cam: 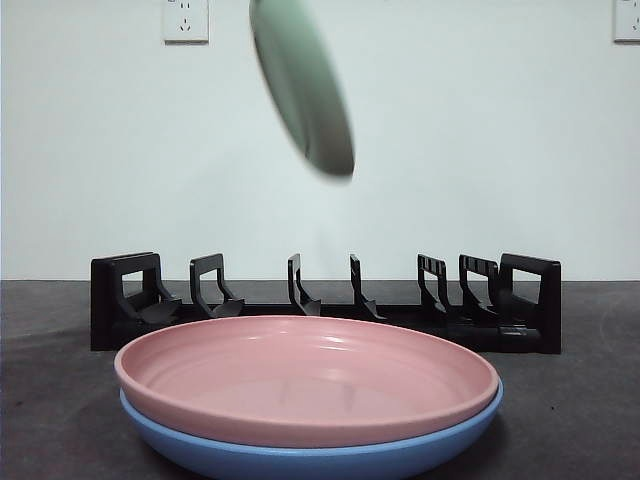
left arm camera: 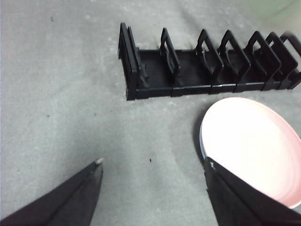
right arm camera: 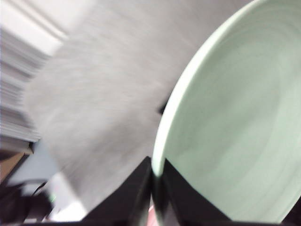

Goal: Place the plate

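A pale green plate (cam: 303,85) hangs tilted on edge high above the black slotted rack (cam: 325,300), blurred by motion. My right gripper (right arm camera: 157,176) is shut on the green plate's rim (right arm camera: 235,127), which fills that view. The gripper itself is out of the front view. My left gripper (left arm camera: 153,169) is open and empty, high over the grey table beside the pink plate (left arm camera: 254,148), with the rack (left arm camera: 207,66) beyond it.
A pink plate (cam: 305,375) lies stacked on a blue plate (cam: 310,450) at the near middle, in front of the rack. Wall sockets (cam: 185,20) are on the white back wall.
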